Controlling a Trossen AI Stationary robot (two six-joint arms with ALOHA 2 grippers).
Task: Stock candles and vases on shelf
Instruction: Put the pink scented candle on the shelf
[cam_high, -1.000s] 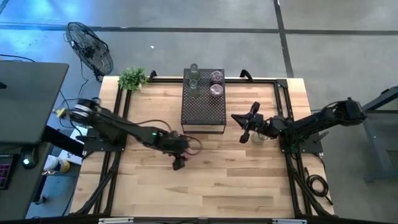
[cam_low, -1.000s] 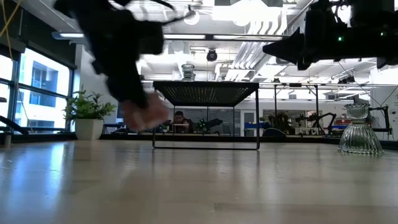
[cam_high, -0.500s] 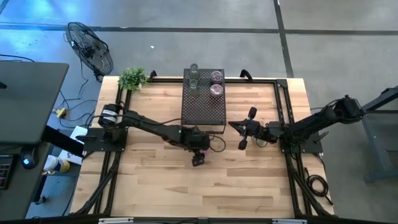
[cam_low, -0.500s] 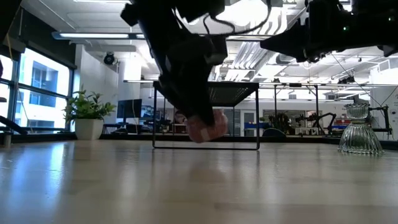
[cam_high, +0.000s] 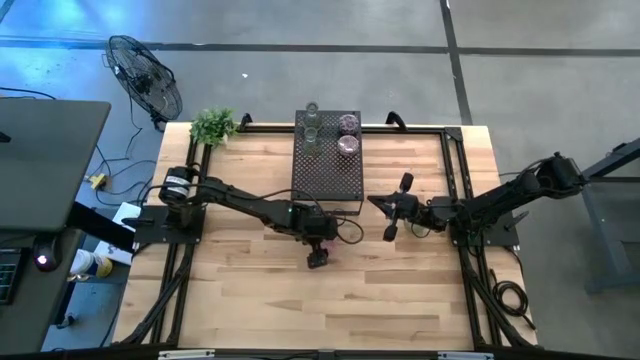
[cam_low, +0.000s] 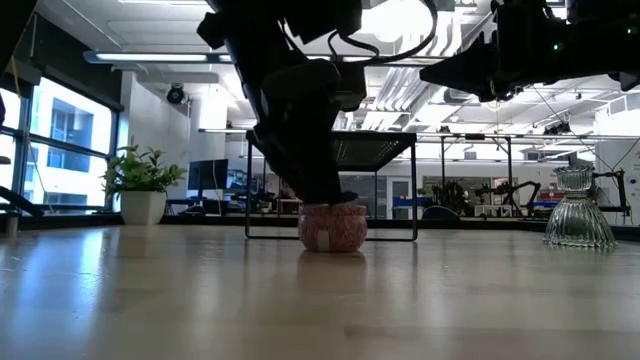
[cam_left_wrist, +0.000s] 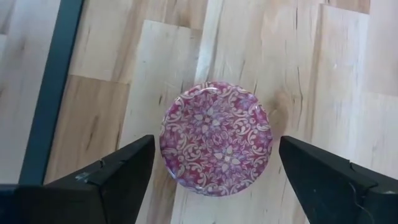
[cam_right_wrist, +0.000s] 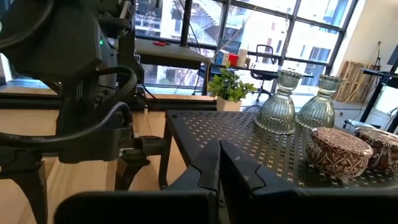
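Left pincer (cam_left_wrist: 214, 180): hanging open directly above one candle (cam_left_wrist: 216, 139), fingers (cam_left_wrist: 112, 180) flanking it without touching. The candle is sitting on the wooden surface (cam_high: 250, 290), in front of the shelf (cam_high: 327, 165).

Right pincer (cam_high: 393, 211): waiting shut beside the shelf, raised off the surface. Ahead of it, two vases (cam_right_wrist: 277, 93) and two more candles (cam_right_wrist: 339, 150) are standing on the shelf's far end.

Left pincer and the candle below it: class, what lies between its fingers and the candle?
Nothing. In the left wrist view, bare wood shows between each finger of the open left pincer and the candle.
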